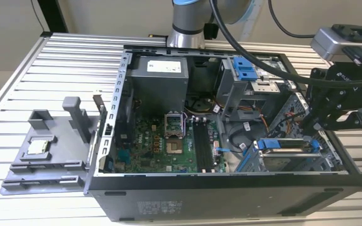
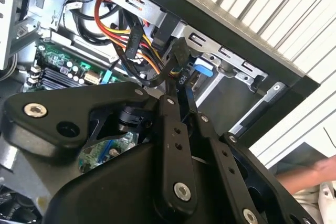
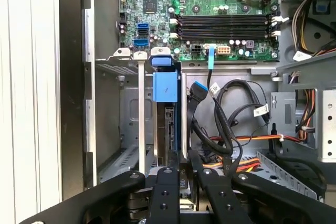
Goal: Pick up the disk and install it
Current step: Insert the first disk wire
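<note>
Disk (image 3: 169, 129) stands in its slot (image 3: 123, 124), I cannot tell if my pincer (image 3: 185, 155) pinches it, and nearby wires (image 3: 226, 142) may snag.

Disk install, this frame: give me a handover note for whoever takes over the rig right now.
End effector: directly over the disk, at the exterior view's right side of the computer case; closed.
Disk: in its blue frame, inside the drive cage.
Done: disk is in the cage.
Left: full seating unconfirmed.
</note>
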Available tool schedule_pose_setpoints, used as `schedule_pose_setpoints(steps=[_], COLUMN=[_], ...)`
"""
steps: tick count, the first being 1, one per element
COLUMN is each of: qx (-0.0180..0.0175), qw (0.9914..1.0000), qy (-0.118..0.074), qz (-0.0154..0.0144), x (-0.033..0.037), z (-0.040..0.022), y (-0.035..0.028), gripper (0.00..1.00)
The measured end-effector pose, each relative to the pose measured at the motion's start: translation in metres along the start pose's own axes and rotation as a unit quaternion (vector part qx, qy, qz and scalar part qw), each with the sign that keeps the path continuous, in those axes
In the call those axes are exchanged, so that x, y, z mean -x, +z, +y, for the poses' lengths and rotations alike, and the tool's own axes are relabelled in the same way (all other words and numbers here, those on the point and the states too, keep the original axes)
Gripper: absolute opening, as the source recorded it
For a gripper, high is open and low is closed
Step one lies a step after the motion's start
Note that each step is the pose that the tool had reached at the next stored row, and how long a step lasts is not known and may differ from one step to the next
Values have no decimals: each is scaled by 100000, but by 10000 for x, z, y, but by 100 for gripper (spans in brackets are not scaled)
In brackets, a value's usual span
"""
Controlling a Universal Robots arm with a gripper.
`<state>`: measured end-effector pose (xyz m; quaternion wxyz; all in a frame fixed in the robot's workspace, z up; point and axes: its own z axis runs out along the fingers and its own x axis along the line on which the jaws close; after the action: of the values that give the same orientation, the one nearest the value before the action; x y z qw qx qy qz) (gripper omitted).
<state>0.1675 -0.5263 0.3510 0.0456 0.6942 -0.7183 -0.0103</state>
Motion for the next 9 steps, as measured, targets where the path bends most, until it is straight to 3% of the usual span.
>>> schedule_pose_setpoints(steps=[5, 9], qx=[-59, -318], qw=[100000, 99999], qy=[11, 15], qz=[-5, -24], x=[0, -5], z=[5, 36], y=[0, 3], gripper=[0, 0])
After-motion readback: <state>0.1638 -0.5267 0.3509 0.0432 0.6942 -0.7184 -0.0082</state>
